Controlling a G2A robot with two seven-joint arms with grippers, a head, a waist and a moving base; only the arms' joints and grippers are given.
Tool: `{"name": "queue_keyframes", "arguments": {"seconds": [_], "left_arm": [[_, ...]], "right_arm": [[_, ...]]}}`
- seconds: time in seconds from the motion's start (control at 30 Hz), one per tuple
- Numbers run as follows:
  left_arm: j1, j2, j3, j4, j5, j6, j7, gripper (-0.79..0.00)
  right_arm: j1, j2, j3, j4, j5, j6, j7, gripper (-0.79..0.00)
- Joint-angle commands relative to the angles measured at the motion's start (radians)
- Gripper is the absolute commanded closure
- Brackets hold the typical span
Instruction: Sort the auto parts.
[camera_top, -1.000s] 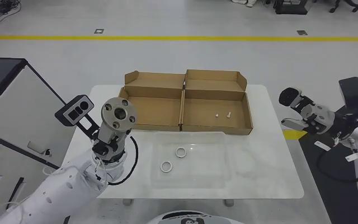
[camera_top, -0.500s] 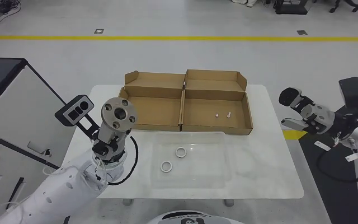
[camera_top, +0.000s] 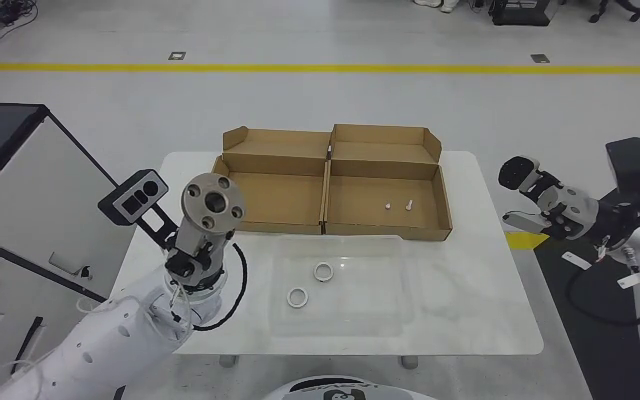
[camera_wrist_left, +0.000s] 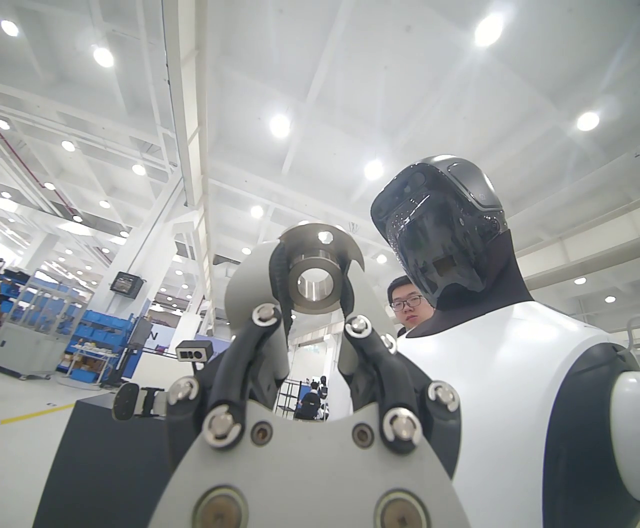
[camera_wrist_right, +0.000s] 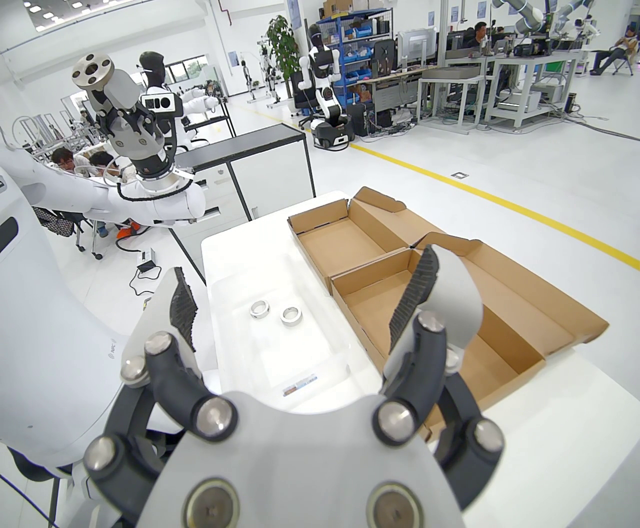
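Observation:
My left gripper (camera_top: 203, 232) is raised above the table's left side, pointing upward, shut on a round metal flange (camera_top: 212, 201) with a central bore (camera_wrist_left: 315, 284); the flange (camera_wrist_right: 91, 72) also appears far off in the right wrist view. Two metal rings (camera_top: 323, 271) (camera_top: 297, 296) lie in the clear tray (camera_top: 385, 320), seen again as rings (camera_wrist_right: 259, 308) (camera_wrist_right: 290, 315). Two small white parts (camera_top: 398, 205) rest in the right cardboard box (camera_top: 388, 200). My right gripper (camera_wrist_right: 305, 295) is open and empty, held off the table's right edge (camera_top: 525, 200).
The left cardboard box (camera_top: 270, 192) has nothing in it. A dark cabinet (camera_top: 40, 200) stands left of the white table (camera_top: 470, 300). A small black camera unit (camera_top: 137, 195) sits beside my left arm.

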Motion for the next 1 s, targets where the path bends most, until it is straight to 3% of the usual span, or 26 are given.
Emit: {"name": "queue_keyframes", "arguments": {"seconds": [0.0,0.1,0.33,0.53,0.97], "left_arm": [[-0.001,-0.008,-0.010,-0.001,-0.020,0.043,-0.031,0.000],[-0.010,-0.020,-0.014,0.008,-0.059,0.118,-0.092,0.000],[-0.079,-0.052,0.005,0.030,-0.080,0.380,-0.361,0.000],[-0.134,-0.086,0.021,0.064,-0.073,0.531,-0.484,0.000],[-0.248,-0.153,0.045,0.192,0.020,0.738,-0.711,0.000]], "right_arm": [[0.000,0.000,0.000,0.000,0.000,0.000,0.000,-0.785],[0.000,0.000,0.000,0.000,0.000,0.000,0.000,-0.785],[0.000,0.000,0.000,0.000,0.000,0.000,0.000,-0.785],[0.000,0.000,0.000,0.000,0.000,0.000,0.000,-0.785],[0.000,0.000,0.000,0.000,0.000,0.000,0.000,-0.785]]}}
